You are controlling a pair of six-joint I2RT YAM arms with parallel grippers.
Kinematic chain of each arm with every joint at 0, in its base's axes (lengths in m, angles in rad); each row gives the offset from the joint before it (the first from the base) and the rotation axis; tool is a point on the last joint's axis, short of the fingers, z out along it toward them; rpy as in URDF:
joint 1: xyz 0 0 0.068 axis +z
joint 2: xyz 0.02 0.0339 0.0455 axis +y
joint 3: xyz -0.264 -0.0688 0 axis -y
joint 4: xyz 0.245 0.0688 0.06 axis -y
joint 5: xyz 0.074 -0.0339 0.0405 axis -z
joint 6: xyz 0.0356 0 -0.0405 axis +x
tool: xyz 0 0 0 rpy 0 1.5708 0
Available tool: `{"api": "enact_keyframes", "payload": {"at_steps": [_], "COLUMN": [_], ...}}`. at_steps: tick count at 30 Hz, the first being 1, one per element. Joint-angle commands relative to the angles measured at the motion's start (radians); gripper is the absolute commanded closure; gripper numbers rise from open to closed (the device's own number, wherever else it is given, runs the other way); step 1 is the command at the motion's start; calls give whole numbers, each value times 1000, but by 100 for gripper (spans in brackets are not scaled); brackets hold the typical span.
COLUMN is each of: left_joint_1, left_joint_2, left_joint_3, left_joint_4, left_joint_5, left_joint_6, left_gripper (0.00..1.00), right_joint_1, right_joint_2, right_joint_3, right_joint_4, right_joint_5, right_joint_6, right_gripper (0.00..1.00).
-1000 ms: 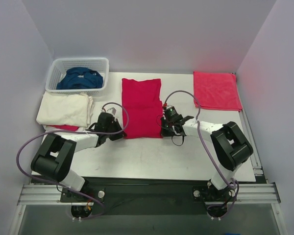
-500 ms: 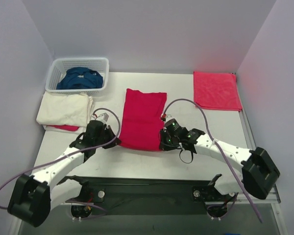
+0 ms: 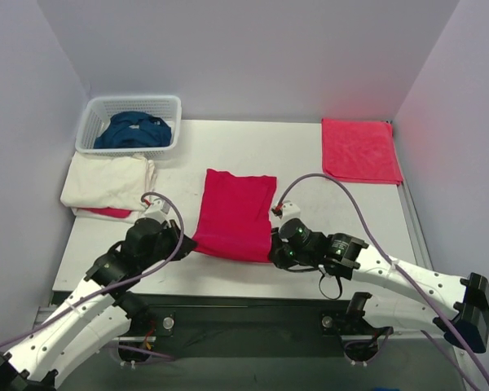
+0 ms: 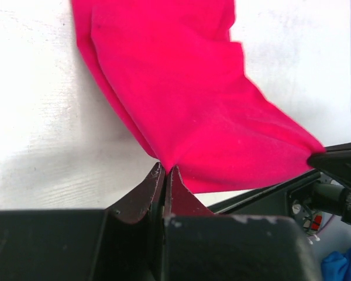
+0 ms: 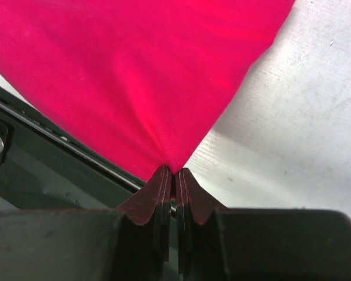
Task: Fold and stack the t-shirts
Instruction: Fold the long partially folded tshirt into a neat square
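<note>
The crimson red t-shirt [image 3: 235,214], folded into a long strip, lies in the middle of the table with its near edge a little short of the table's front edge. My left gripper [image 3: 183,241] is shut on its near left corner [image 4: 165,167]. My right gripper [image 3: 272,252] is shut on its near right corner [image 5: 174,171]. The cloth is stretched between them [image 4: 187,99] [image 5: 134,76]. The cream-white t-shirt [image 3: 106,182] lies folded at the left on something red. The dark blue t-shirt [image 3: 133,130] is crumpled in the basket.
The white lattice basket [image 3: 94,122] stands at the back left corner. A folded pink-red cloth [image 3: 359,151] lies at the back right. The table's front edge and the black rail [image 3: 244,305] are just below both grippers. Purple cables loop from both arms.
Both grippers have pulled the red t-shirt toward the table's front edge; the arms have stretched out low and the shirt's far end has slid nearer.
</note>
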Motion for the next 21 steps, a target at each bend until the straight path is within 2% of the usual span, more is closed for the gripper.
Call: {"api": "enact_keyframes", "payload": {"at_steps": [1, 4, 11, 21], "left_joint_1": [-22, -26, -26, -26], "left_joint_2": [-67, -110, -95, -146], "left_joint_3": [68, 90, 127, 82], "left_joint_4": [-103, -135, -126, -166], "left_joint_5": [-90, -110, -136, -152], "left_joint_6": [-29, -27, -12, -41], "left_gripper": [100, 100, 100, 100], "right_joint_1": [57, 104, 111, 112], "right_joint_2": [-35, -54, -45, 11], "right_joint_3": [35, 60, 120, 132], "right_joint_4": [-98, -121, -132, -132], "right_joint_5": [109, 161, 233, 175], "right_joint_6": [28, 37, 7, -4], "right_gripper": [100, 100, 100, 100]}}
